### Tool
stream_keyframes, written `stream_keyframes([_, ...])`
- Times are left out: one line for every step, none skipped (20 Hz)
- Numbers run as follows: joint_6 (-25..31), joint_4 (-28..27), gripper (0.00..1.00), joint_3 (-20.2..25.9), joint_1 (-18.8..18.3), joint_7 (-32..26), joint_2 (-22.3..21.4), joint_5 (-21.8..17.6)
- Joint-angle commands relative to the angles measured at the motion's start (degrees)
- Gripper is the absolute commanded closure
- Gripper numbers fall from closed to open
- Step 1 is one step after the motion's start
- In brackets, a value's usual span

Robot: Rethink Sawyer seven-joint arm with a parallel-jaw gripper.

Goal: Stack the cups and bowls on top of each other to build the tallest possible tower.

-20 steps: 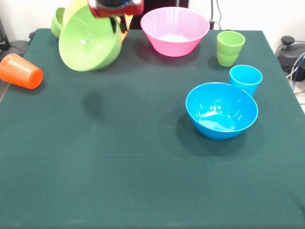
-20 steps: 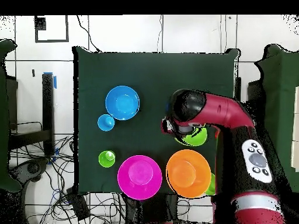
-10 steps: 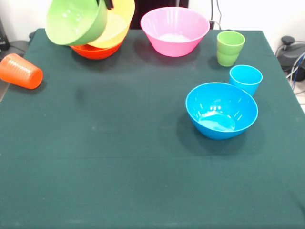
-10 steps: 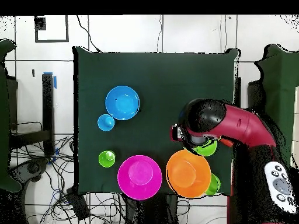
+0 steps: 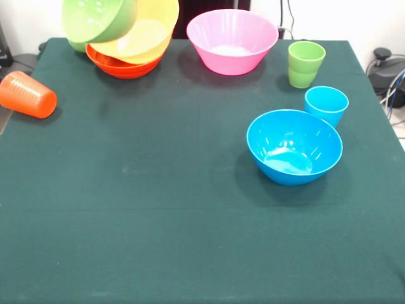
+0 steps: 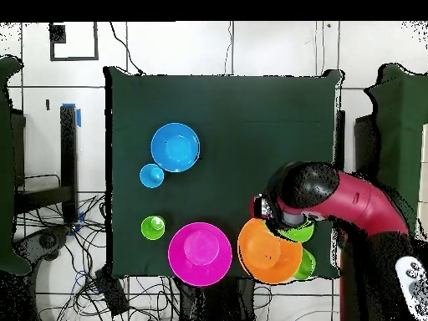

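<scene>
Bowls and cups, all glossy moulded plastic, lie spread over a bench under a matt dark green cloth. Taking the pink bowl as landmark: it is wide, round and deep, with faint ribs down its wall, and stands upright. Just beside it sits a shallow red-orange bowl with a broad yellow bowl tilted in it, and a lime bowl tipped against the yellow one's rim; a sliver of a small green bowl shows behind that pile. On the pink bowl's other side a tapered lime cup stands upright, then a light blue cup, which stands right against a rounded blue bowl. Well apart from the pink bowl, past the pile, a ridged orange cup lies on its side at the bench edge. From overhead, the red and black arm covers the lime bowl; the gripper itself is set closed.
</scene>
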Motion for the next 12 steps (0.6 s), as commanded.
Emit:
stream_keyframes([-10.9, 15.0, 1.00, 4.1, -2.6, -4.0, -6.8, 2.5])
stream_keyframes([-12.3, 16.3, 1.00, 4.2, -3.1, -4.0, -7.2, 2.5])
stream_keyframes([-13.3, 17.2, 1.00, 4.4, -3.5, -4.0, -7.4, 2.5])
stream_keyframes([-13.8, 17.9, 1.00, 4.6, -3.8, -4.0, -7.5, 2.5])
stream_keyframes([-14.3, 18.3, 1.00, 4.8, -4.1, -3.9, -7.7, 2.5])
stream_keyframes([-14.4, 18.7, 1.00, 5.0, -4.2, -3.8, -7.9, 2.5])
stream_keyframes([-14.6, 19.0, 1.00, 5.1, -4.4, -3.6, -8.2, 2.4])
stream_keyframes([-14.6, 19.3, 1.00, 5.2, -4.4, -3.5, -8.4, 2.5])
stream_keyframes([-14.5, 19.4, 1.00, 5.4, -4.5, -3.4, -8.6, 2.4])
stream_keyframes([-14.5, 19.6, 1.00, 5.5, -4.6, -3.4, -8.9, 2.3])
stream_keyframes([-14.5, 19.5, 1.00, 5.6, -4.6, -3.3, -8.9, 2.0])
stream_keyframes([-14.5, 19.5, 1.00, 5.7, -4.5, -3.2, -8.9, 1.8])
